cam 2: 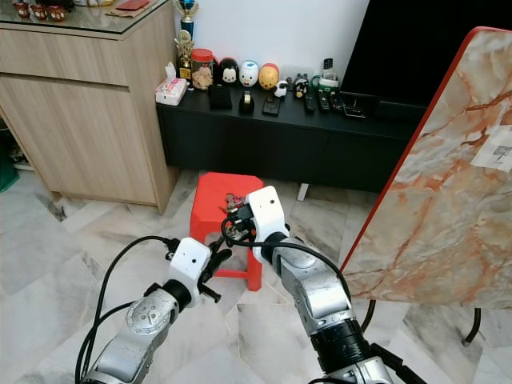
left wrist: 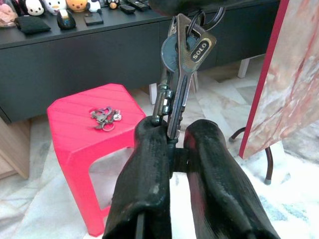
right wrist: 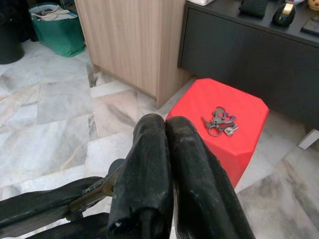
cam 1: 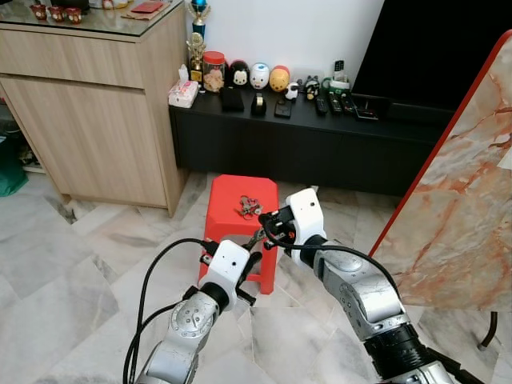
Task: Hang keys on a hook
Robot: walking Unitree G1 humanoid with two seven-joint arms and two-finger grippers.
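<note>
Our left gripper [left wrist: 174,149] sits nearest the lens, its jaws clamped on the tips of one bunch of keys [left wrist: 182,59] that stands up from between them; we count at least two keys on it, the front one stamped SOLO. At the top of that bunch our right gripper [cam 1: 264,228] meets it from above, jaws pressed together; whether they pinch the ring itself we cannot tell, since the fingers [right wrist: 159,169] hide the contact. Both grippers hang in the air, just short of the red stool [cam 1: 232,216], and beyond them a second bunch of keys [cam 1: 248,208] lies loose on its seat. So we count two bunches, one stool, two arms. As for progress, we judge the task to be at an early stage: one bunch is lifted and seems to be passing between the hands, but no hook can be made out anywhere ahead of the jaws. Finding it, carrying the keys over and slipping the ring on are all left.
</note>
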